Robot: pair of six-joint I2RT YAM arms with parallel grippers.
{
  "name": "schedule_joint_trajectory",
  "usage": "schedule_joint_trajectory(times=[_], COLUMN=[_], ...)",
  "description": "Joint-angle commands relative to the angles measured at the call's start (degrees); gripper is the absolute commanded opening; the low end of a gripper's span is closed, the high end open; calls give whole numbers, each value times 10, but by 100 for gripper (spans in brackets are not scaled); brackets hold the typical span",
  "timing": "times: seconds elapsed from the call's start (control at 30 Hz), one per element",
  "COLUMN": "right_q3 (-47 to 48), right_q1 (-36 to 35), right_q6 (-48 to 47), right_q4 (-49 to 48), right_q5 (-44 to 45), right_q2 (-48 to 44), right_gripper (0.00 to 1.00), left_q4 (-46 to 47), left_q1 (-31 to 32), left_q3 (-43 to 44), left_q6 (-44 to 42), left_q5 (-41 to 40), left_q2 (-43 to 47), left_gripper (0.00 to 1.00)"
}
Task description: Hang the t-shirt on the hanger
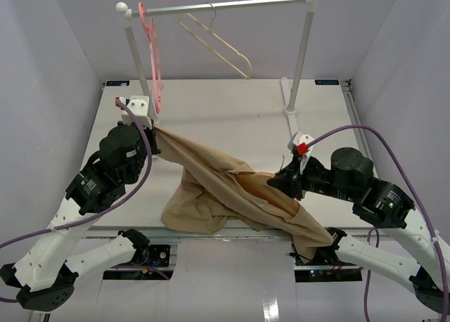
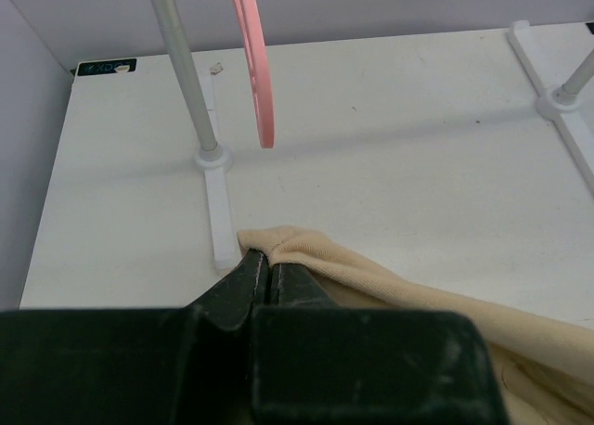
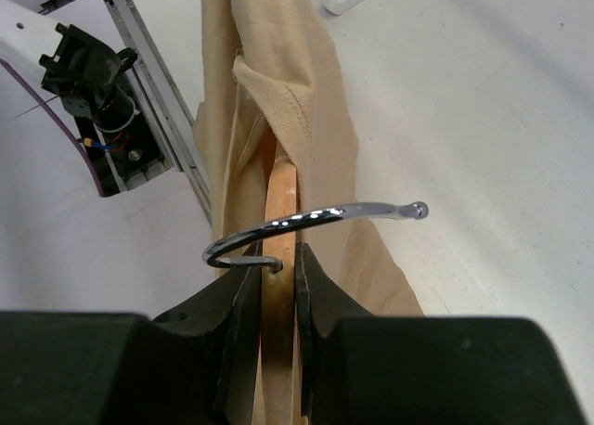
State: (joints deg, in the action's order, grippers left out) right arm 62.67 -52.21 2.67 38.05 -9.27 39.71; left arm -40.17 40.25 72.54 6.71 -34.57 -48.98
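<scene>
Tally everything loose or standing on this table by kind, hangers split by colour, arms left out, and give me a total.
pink hanger: 1
cream hanger: 1
wooden hanger: 1
t-shirt: 1
clothes rack: 1
Total: 5

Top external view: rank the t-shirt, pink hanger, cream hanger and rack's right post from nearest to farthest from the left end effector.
From the left end effector:
1. t-shirt, pinched in it.
2. pink hanger, just behind, at the rail's left end.
3. cream hanger, mid-rail.
4. rack's right post, far right.
</scene>
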Motion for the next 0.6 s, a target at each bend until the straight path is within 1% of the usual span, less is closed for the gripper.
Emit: schedule_joint_trajectory(times=[0.0,0.1,0.23,0.3,0.37,0.4,0.47,0.57], right_q3=[5,1,14,24,41,54,84,152], right_q1=[-1,-1,-1,-1,-2,-2,-1,-1], right_q6=[-23,-22,-20,-10,2,8,12,9], right_q4=[-36,-57,-79,-94,-105,-108,-105,-69], right_q5=[-110,-133,-166,-154,-132,-117,-93,-50], right_q2=[-4,-19,-39,-43,-43,-40,-28,24], right_gripper=[8,8,8,8,8,8,8,8], left_q4=[-8,-16,-53,-56,-58,-62,-87,-121], left_q1=[-1,-1,-1,-1,-1,-1,-1,-1], left_q3=[19,24,37,38,43,52,78,137], left_q6=[3,2,5,6,3,0,-6,-22], left_q5=[-15,2,-1,3,19,27,34,52], left_q2=[-15,-31,-68,-74,-76,-78,-88,-106], left_gripper=[8,15,20,23,32,42,54,57])
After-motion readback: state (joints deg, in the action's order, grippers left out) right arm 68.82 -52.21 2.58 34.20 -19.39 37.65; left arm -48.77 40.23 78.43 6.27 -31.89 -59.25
